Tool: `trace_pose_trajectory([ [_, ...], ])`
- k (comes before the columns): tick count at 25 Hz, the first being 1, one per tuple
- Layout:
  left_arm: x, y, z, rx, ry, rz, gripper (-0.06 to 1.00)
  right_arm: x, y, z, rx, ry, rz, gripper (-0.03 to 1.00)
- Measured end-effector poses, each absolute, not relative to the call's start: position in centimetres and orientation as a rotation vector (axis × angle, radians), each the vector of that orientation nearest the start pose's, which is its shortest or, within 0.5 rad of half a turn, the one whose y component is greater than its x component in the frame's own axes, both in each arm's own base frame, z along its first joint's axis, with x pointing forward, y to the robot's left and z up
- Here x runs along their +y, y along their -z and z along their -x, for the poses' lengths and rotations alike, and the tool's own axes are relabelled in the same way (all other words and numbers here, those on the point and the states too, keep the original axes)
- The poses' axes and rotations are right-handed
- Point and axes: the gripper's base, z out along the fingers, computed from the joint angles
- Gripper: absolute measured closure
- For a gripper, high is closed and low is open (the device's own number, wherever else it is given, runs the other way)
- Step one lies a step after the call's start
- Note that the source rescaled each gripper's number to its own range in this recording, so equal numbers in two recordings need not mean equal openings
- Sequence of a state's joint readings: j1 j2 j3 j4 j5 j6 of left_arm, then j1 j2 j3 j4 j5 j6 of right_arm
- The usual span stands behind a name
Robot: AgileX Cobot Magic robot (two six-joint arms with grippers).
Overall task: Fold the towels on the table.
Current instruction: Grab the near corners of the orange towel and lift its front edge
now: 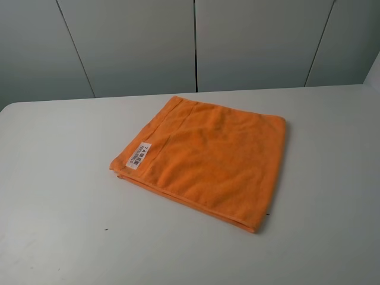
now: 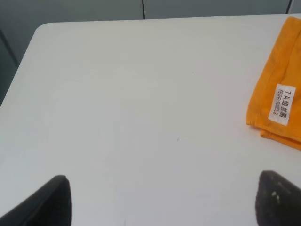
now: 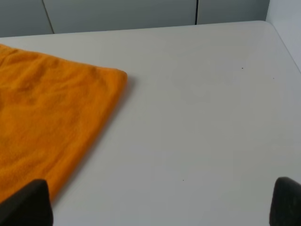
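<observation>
— Where is the towel?

— Seen from the high camera, the orange towel (image 1: 208, 160) lies flat near the middle of the white table (image 1: 59, 237). It is turned a little, so that one corner points to 5 o'clock and the opposite one to 11. At its 9 o'clock corner I see more than one layer of edge, so it lies doubled over.

— And the label?

— The small white label (image 1: 139, 156) sits face up on the hem band, just inside that 9 o'clock corner.

— What are your grippers doing?

— Neither shows in the high view. My left gripper (image 2: 164, 207) is spread wide and pinches nothing, with only bare table between its dark fingers (image 2: 51, 202). The labelled corner of the towel is near it but apart. My right gripper (image 3: 157, 207) is spread just as wide and also grips nothing. One of its fingers overlaps the towel's plain edge in its own view. I cannot tell whether it touches the cloth.

— Anything else on the table?

— A few tiny dark specks, one (image 1: 107, 228) at 7 o'clock from the towel. Grey wall panels (image 1: 136, 41) stand beyond the table's 12 o'clock edge.
</observation>
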State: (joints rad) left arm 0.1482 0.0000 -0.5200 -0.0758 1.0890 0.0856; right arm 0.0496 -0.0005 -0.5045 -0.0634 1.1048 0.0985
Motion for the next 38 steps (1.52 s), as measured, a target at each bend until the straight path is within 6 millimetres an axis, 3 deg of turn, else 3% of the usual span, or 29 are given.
trace_pose_trajectory([
  [18, -0.73, -28.07, 0.76, 2.050, -0.053, 0.056, -0.05, -0.55, -27.51, 0.72, 2.081, -0.014, -0.056, -0.03],
  [28, -0.63, -28.07, 0.84, 2.049, 0.025, -0.072, -0.05, -0.55, -27.51, 0.72, 2.081, -0.014, -0.056, -0.03],
  [38, -0.55, -28.13, 0.79, 2.043, 0.014, -0.082, -0.05, -0.55, -27.59, 0.68, 2.071, -0.020, -0.064, -0.03],
])
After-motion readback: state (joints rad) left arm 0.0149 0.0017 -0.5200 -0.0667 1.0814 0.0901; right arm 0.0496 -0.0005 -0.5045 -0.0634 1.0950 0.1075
